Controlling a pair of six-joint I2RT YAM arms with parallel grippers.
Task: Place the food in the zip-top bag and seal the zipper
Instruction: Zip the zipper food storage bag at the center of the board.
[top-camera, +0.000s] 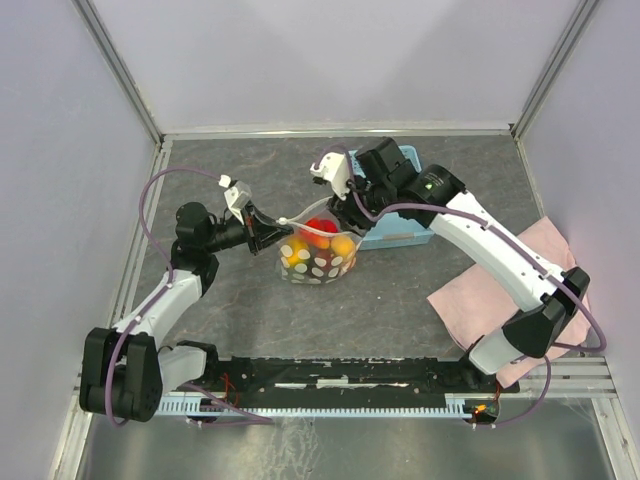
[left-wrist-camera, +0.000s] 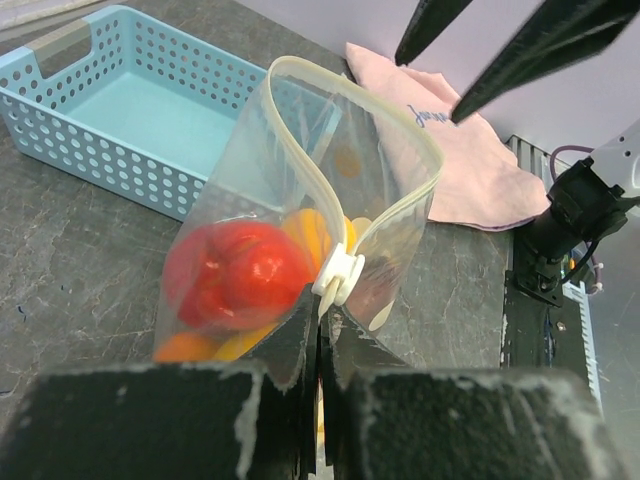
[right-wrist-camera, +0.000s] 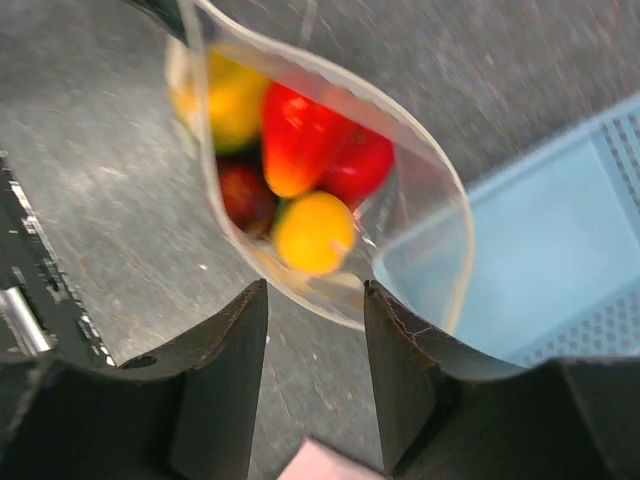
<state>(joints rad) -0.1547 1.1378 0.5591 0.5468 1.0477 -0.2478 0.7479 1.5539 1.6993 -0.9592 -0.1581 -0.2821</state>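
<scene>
The zip-top bag (top-camera: 318, 258) stands on the table with its mouth gaping. The food (left-wrist-camera: 240, 275) lies inside it: red, orange (right-wrist-camera: 313, 233) and yellow (right-wrist-camera: 225, 95) pieces. The zipper (left-wrist-camera: 300, 130) loops open as a pale strip, with a white slider (left-wrist-camera: 340, 278) at its left end. My left gripper (left-wrist-camera: 322, 305) is shut on the zipper edge just below that slider, at the bag's left corner (top-camera: 275, 232). Just above the bag's far rim hangs my right gripper (right-wrist-camera: 315, 300), open with nothing between its fingers (left-wrist-camera: 500, 50).
A light blue basket (left-wrist-camera: 100, 110) (top-camera: 400, 237) stands right behind the bag, under the right arm. A pink cloth (top-camera: 510, 280) lies at the right of the table. The arm bases and a black rail (top-camera: 340, 375) run along the near edge.
</scene>
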